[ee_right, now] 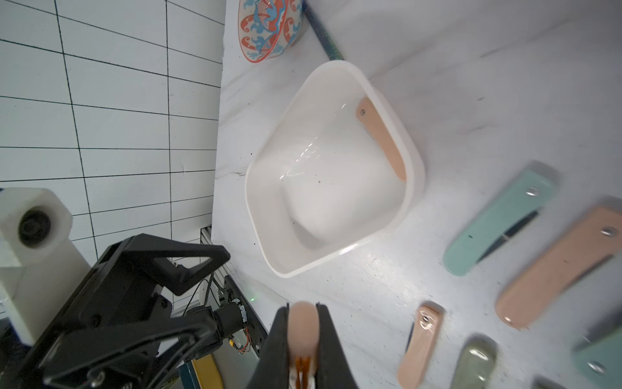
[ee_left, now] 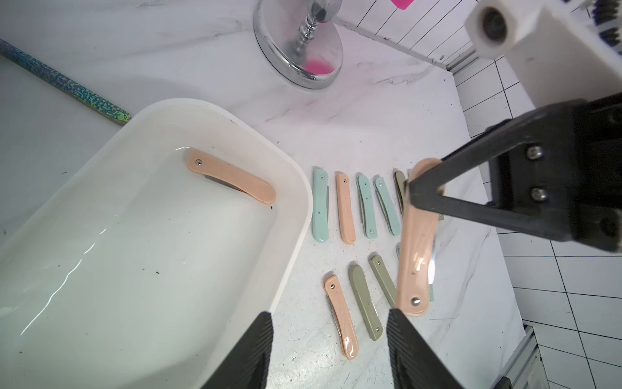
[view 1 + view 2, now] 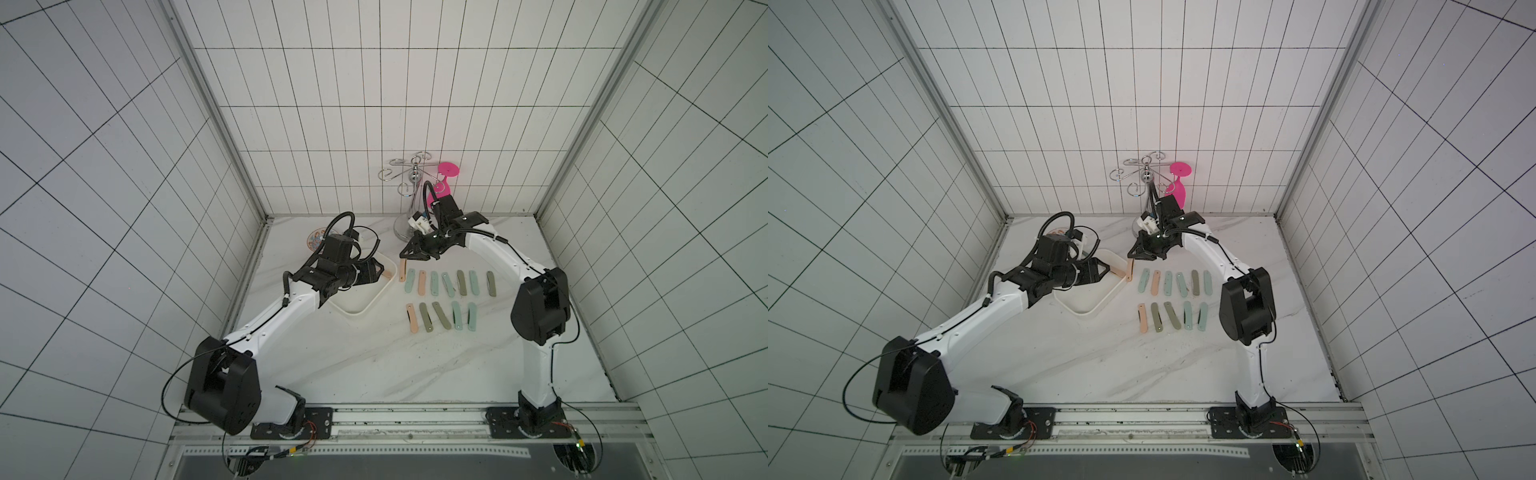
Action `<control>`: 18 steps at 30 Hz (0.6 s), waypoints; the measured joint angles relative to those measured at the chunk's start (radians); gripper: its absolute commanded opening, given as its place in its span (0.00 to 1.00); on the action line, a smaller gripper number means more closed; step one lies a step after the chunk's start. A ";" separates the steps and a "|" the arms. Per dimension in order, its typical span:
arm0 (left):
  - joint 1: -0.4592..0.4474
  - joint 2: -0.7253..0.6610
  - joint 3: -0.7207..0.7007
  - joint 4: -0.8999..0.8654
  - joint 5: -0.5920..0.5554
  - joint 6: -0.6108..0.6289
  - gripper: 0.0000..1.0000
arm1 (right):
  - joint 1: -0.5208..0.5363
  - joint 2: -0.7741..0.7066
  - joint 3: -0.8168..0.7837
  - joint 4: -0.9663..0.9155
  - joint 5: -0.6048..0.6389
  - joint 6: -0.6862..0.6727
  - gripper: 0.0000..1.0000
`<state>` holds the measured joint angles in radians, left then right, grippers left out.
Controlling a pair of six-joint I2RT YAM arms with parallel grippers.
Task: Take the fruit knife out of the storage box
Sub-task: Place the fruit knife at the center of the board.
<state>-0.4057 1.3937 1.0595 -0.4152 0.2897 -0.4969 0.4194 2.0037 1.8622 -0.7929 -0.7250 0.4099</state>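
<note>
The white storage box [image 3: 365, 312] [image 3: 1088, 312] sits left of centre, with one peach fruit knife [image 2: 232, 180] [image 1: 382, 138] lying inside against its wall. My right gripper [image 3: 409, 255] [image 1: 303, 308] is shut on the top end of a second peach fruit knife [image 2: 415, 242] [image 3: 402, 271]. That knife hangs upright just beyond the box's right rim, above the table. My left gripper [image 3: 376, 270] [image 2: 329, 313] hovers over the box's far right corner, open and holding nothing, with the hanging knife's lower end close to one fingertip [image 2: 397, 320].
Two rows of folded fruit knives [image 3: 449, 282] in mint, peach and olive lie right of the box. A chrome stand [image 3: 409, 216] with a pink glass [image 3: 448, 170] is at the back. A patterned bowl [image 3: 316, 240] [image 1: 269, 27] sits behind the left arm, and a glittery stick [image 2: 64, 82] lies near the box.
</note>
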 measured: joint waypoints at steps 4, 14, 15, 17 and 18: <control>0.015 0.000 0.000 0.000 0.000 0.001 0.57 | -0.079 -0.101 -0.086 -0.097 0.079 -0.066 0.00; 0.028 0.011 0.000 0.001 0.015 0.008 0.57 | -0.246 -0.246 -0.334 -0.326 0.399 -0.146 0.00; 0.028 0.016 0.000 0.001 0.018 0.008 0.56 | -0.252 -0.248 -0.359 -0.342 0.437 -0.147 0.00; 0.028 0.024 0.000 0.003 0.024 0.007 0.56 | -0.254 -0.247 -0.393 -0.364 0.503 -0.146 0.00; 0.028 0.030 0.000 0.006 0.028 0.007 0.56 | -0.255 -0.245 -0.406 -0.375 0.539 -0.146 0.00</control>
<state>-0.3775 1.4235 1.0595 -0.4095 0.3176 -0.4896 0.1642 1.7584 1.4563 -1.1679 -0.1864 0.2642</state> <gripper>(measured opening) 0.562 0.117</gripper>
